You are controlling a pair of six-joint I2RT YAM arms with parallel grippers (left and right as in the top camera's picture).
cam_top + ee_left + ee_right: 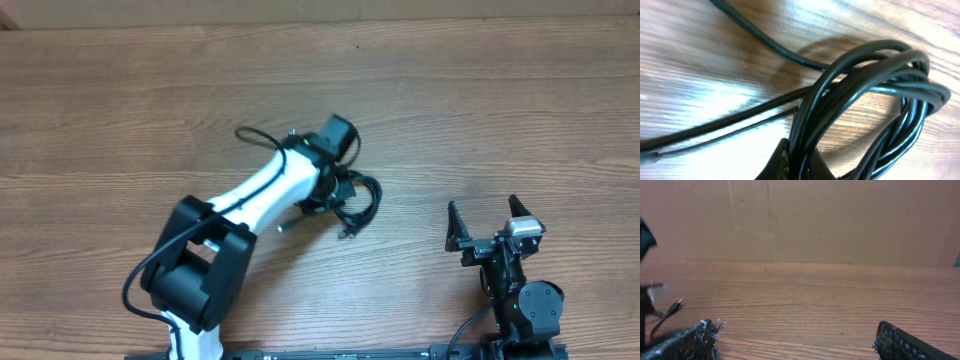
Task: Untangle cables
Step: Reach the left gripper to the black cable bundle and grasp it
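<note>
The cables point(358, 202) are a bundle of thin black cords in loose loops at the middle of the table, with a plug end point(349, 233) hanging toward the front. My left gripper point(335, 190) is over the bundle and shut on it. In the left wrist view the coiled cables point(875, 95) fill the frame and several strands run between the fingertips point(802, 160). The arm's own cable loops out to the far left of the arm. My right gripper point(489, 222) is open and empty at the right front, its fingers point(795, 342) wide apart above bare wood.
The wooden table point(500, 110) stretches all round. A cardboard wall point(840, 220) stands behind the table's far edge. A cable plug end point(671, 311) shows at the left edge of the right wrist view.
</note>
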